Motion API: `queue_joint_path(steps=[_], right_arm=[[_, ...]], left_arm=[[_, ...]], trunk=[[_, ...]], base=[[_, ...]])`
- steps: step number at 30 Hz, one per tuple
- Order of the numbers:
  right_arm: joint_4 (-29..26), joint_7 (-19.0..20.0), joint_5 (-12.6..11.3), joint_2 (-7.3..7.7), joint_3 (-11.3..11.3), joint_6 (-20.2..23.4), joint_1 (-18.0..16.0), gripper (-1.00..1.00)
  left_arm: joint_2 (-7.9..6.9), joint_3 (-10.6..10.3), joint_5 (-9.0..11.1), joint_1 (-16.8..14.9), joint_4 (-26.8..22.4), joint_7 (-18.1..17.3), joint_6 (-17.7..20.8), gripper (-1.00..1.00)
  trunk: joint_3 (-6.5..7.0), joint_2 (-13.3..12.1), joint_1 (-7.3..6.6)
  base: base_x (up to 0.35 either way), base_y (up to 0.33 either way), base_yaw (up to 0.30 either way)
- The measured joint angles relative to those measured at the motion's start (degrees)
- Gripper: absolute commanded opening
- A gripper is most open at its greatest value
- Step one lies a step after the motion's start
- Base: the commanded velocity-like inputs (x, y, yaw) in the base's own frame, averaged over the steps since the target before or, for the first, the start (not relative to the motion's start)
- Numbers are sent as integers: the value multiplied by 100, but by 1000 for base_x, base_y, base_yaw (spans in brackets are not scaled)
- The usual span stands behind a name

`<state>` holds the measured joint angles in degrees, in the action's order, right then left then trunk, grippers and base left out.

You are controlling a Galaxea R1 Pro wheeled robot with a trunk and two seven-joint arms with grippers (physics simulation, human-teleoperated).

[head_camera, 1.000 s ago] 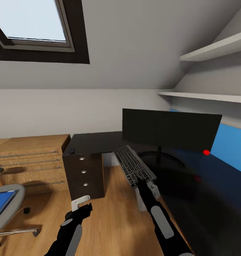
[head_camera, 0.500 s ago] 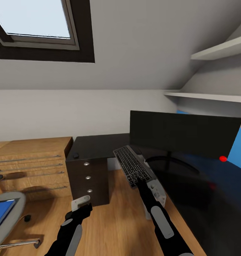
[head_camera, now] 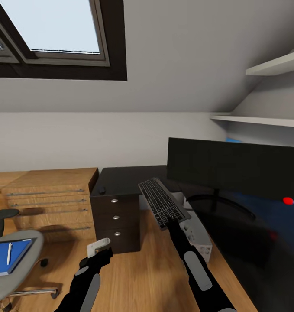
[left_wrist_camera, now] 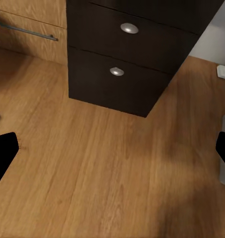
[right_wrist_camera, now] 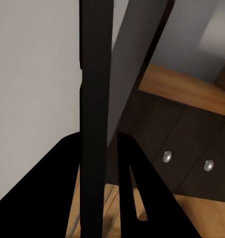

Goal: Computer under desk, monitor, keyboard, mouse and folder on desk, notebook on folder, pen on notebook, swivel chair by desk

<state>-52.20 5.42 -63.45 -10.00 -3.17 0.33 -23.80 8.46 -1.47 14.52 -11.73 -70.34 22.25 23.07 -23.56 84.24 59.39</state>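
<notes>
My right gripper (head_camera: 170, 222) is shut on the near end of the dark keyboard (head_camera: 162, 203), holding it in the air in front of the desk (head_camera: 125, 177). In the right wrist view the keyboard (right_wrist_camera: 95, 119) runs edge-on between the black fingers. The black monitor (head_camera: 235, 171) stands on the desk. A tiny black mouse (head_camera: 102, 189) lies over the drawer unit (head_camera: 116, 219). The grey-white computer (head_camera: 199, 239) stands on the floor under the desk. At lower left the swivel chair (head_camera: 27, 242) carries the blue folder (head_camera: 4, 260) with the pale pen (head_camera: 9, 253) on it. My left gripper (head_camera: 99, 250) hangs open above the floor.
A light wooden drawer chest (head_camera: 51, 199) stands against the wall left of the desk. In the left wrist view the black drawer unit (left_wrist_camera: 122, 64) rises from the wooden floor (left_wrist_camera: 102, 173). White shelves (head_camera: 268, 121) hang above the monitor. A skylight (head_camera: 51, 30) sits top left.
The whole picture has shifted right, so the camera has turned left; more of the chair and folder shows now. Both arms keep their pose, the keyboard still held.
</notes>
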Motion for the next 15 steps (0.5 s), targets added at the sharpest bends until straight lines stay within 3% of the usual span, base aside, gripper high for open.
queue_joint_path(steps=[6,15], right_arm=[[0,-3,0,0,1,1,0,-100],[2,1,-1,1,1,1,1,-100]], left_arm=[[0,1,-1,0,0,1,1,100],[1,1,-1,0,-1,1,2,100]], trunk=[[45,0,0],[104,-1,0]], base=[[0,54,182],[0,291,179]])
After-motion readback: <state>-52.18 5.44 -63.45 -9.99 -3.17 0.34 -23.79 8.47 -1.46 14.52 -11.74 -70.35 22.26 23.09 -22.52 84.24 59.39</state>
